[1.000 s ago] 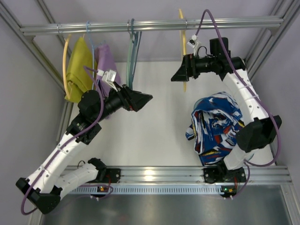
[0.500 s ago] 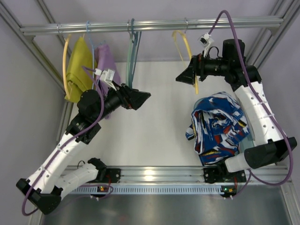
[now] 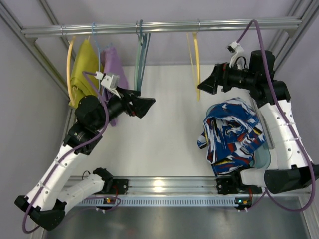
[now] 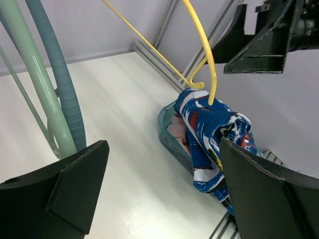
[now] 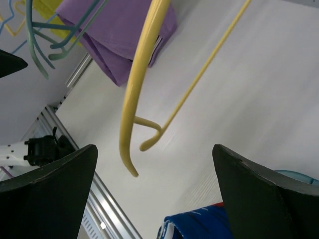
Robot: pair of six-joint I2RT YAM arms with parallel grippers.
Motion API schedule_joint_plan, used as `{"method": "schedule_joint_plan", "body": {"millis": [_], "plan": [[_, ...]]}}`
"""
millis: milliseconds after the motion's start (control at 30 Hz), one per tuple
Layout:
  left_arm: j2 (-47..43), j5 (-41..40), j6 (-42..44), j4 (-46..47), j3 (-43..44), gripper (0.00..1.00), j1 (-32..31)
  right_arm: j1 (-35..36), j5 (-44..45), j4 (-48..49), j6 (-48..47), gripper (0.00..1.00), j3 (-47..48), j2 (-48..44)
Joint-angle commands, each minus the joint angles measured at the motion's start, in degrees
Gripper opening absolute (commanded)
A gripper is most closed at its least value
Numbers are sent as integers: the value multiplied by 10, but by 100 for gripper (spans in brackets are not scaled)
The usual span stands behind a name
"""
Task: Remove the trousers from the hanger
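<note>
Trousers (image 3: 232, 137) lie bundled in a teal basket (image 3: 263, 159) on the table (image 3: 164, 129), below the right claw (image 3: 203, 87) and toward its base. Note that this claw's jaws stand wide apart and grip nothing. You find the hanger (image 3: 196, 55) bare, suspended from the rail (image 3: 164, 26) just ahead of the right claw's fingertips and not touching them. The left claw (image 3: 149, 104) is likewise spread wide and grips nothing. You see it near the teal-grey hanger (image 3: 139, 55), well apart from the trousers.
</note>
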Motion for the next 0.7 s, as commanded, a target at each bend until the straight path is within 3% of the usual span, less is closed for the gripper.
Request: {"method": "schedule_joint_plan", "body": {"millis": [0,200,333,467,667], "plan": [[-1,-12,74,-69,56,98,6,-21,-2,39,15,99,21,-22],[77,-10,150,-299,204,98,9,-80,-38,-4,-7,99,44,-32],[107,29,207,-394,250,98,8,-98,-41,-56,-63,100,36,-70],[83,-12,226,-437,265,98,9,-100,-27,-94,-116,99,0,-125],[22,-72,236,-484,262,98,13,-99,-4,-122,-126,99,-62,-196]]}}
